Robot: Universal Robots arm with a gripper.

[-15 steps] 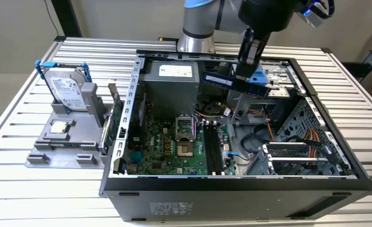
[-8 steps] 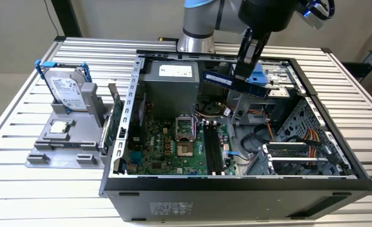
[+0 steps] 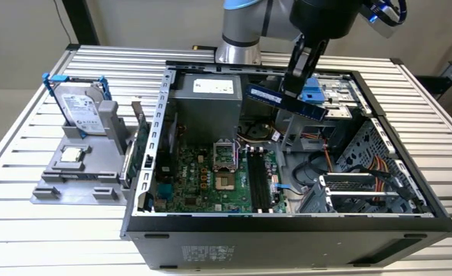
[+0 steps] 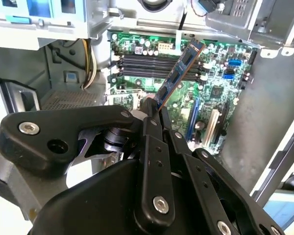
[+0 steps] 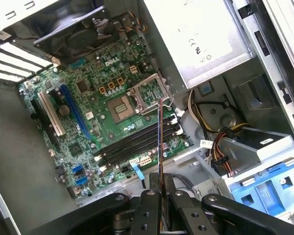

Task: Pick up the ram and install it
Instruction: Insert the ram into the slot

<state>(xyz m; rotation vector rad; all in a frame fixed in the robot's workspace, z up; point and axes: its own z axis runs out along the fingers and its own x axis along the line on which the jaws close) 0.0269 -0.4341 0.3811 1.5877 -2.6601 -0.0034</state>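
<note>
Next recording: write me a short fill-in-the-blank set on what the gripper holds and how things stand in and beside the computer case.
1. The gripper holds the ram ____ the open computer case.
2. The long black slots on the motherboard are all ____.
3. In the exterior view, the hard drive stands outside the case, on the view's ____.
Missing words: above; empty; left.

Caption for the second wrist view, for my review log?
Gripper shut on the ram, holding it tilted over the motherboard with its long black slots.
</note>
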